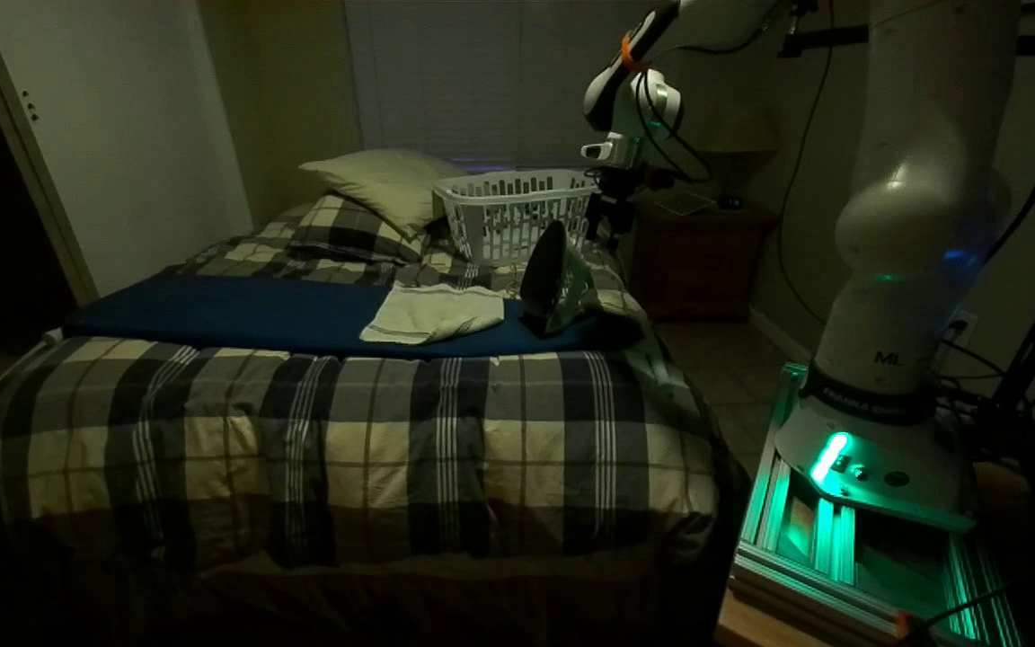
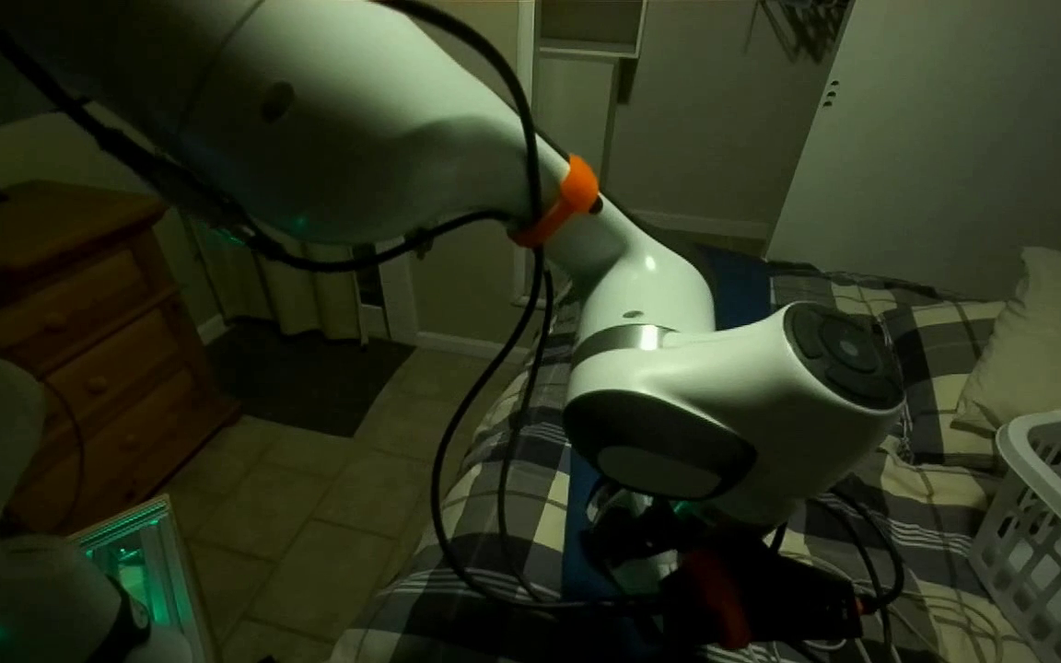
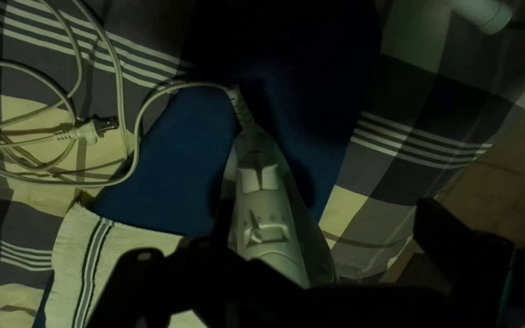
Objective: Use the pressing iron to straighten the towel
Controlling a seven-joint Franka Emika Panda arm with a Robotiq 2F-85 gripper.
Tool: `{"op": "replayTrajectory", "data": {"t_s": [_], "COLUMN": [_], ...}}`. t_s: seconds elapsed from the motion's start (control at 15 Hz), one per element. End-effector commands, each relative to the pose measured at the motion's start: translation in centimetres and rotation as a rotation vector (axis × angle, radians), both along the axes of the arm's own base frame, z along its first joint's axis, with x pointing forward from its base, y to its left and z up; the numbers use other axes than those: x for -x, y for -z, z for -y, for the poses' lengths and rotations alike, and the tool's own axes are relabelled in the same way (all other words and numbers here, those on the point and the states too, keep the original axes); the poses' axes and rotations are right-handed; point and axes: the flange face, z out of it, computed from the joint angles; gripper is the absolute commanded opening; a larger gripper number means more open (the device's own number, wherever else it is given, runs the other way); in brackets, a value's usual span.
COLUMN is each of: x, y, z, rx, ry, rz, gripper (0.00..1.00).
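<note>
The pressing iron (image 1: 557, 280) stands upright on its heel on the dark blue cloth (image 1: 248, 310), point up. In the wrist view the iron (image 3: 267, 205) shows its pale handle side and dial. The towel (image 1: 437, 313) lies rumpled on the blue cloth beside the iron; its striped edge shows in the wrist view (image 3: 73, 259). My gripper (image 1: 605, 235) is just beyond and above the iron in an exterior view. In the wrist view the gripper (image 3: 328, 216) is open, with the iron between its fingers, close to the left one. I cannot tell whether it touches.
A white lattice basket (image 1: 517, 211) stands on the plaid bedspread (image 1: 374, 440), behind the iron. Pillows (image 1: 392, 184) lie at the bed's head. The iron's pale cord (image 3: 119, 82) and plug lie coiled beside it. A nightstand (image 1: 702, 256) stands beyond the bed's edge.
</note>
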Motion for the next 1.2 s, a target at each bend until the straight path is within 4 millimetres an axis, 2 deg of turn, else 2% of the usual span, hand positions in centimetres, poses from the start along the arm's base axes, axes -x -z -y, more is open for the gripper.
{"op": "replayTrajectory", "data": {"t_s": [0.0,0.73,0.87,1.07,1.13], "x": [-1.1,-4.4,-4.7,-4.9,-4.9], "y": [1.5,4.8,5.6,6.6,6.8], "z": [1.3,1.7,1.7,1.7,1.7], "rx": [-0.033,-0.126,-0.135,-0.147,-0.15], "ry": [-0.026,-0.051,-0.054,-0.058,-0.059], "rz": [0.027,0.102,0.091,0.073,0.07], "gripper": [1.0,0.98,0.73,0.58,0.76]}}
